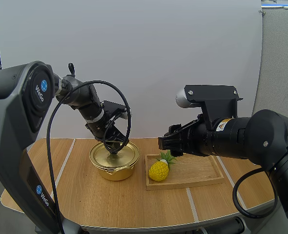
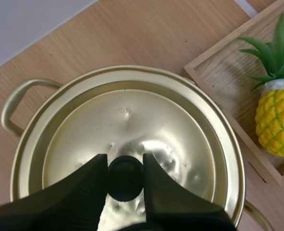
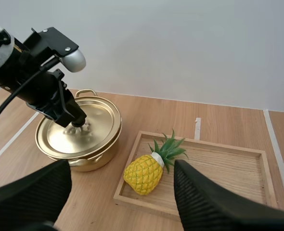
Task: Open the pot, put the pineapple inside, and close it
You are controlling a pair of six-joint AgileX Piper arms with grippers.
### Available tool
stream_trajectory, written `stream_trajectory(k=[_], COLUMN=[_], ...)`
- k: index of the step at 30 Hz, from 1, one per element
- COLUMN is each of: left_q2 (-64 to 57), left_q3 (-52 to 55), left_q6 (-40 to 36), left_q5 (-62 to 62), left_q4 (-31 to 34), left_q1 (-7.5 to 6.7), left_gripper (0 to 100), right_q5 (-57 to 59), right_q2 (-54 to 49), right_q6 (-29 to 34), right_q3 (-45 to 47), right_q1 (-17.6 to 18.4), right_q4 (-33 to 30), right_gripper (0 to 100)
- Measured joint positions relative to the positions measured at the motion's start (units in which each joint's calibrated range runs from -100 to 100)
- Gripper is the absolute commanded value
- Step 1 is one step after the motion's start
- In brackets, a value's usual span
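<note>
A gold pot stands left of centre on the table. My left gripper reaches down onto the lid. In the left wrist view its fingertips pinch the lid's black knob, and the lid is just lifting off the pot's rim. A yellow pineapple with green leaves lies at the left end of a wooden tray. My right gripper hovers above the pineapple, open, its fingers wide apart.
The tray sits close to the right of the pot, and its right half is bare. White tape lines run across the wooden table. A white wall stands behind the table.
</note>
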Motion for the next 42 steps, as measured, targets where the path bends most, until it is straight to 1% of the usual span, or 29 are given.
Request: stream_trajectory(k=[4, 13, 19, 21, 27, 31, 34, 37, 42], left_q2=[-5.1, -21.0, -29.2, -31.4, -36.2, -38.0, -38.8, -39.0, -39.0], left_q3=[-3.0, -14.4, -23.5, -26.4, -33.1, -38.2, -41.4, -44.4, -47.2], left_q6=[0.0, -0.3, -5.5, -7.8, -13.0, -15.5, -16.1, -16.2, -16.3], left_q5=[1.1, 2.0, 2.4, 2.6, 0.2, -2.8, -3.4, -3.4, -4.0], left_q4=[0.1, 0.2, 1.3, 2.6, 5.9, 10.5, 13.8, 15.8, 16.7], left_q1=[0.0, 0.0, 0.0, 0.0, 0.0, 0.0, 0.0, 0.0, 0.0], left_gripper=[0, 0, 0, 0, 0, 0, 0, 0, 0], right_q5=[0.0, 0.0, 0.0, 0.0, 0.0, 0.0, 0.0, 0.0, -1.1], right_q2=[0.0, 0.0, 0.0, 0.0, 0.0, 0.0, 0.0, 0.0, 0.0], right_q6=[0.0, 0.0, 0.0, 0.0, 0.0, 0.0, 0.0, 0.0, 0.0], right_q3=[0.0, 0.0, 0.0, 0.0, 0.0, 0.0, 0.0, 0.0, 0.0], right_q1=[0.0, 0.0, 0.0, 0.0, 0.0, 0.0, 0.0, 0.0, 0.0], right_q4=[0.0, 0.0, 0.0, 0.0, 0.0, 0.0, 0.0, 0.2, 1.5], right_gripper=[100, 100, 100, 100, 100, 100, 100, 100, 100])
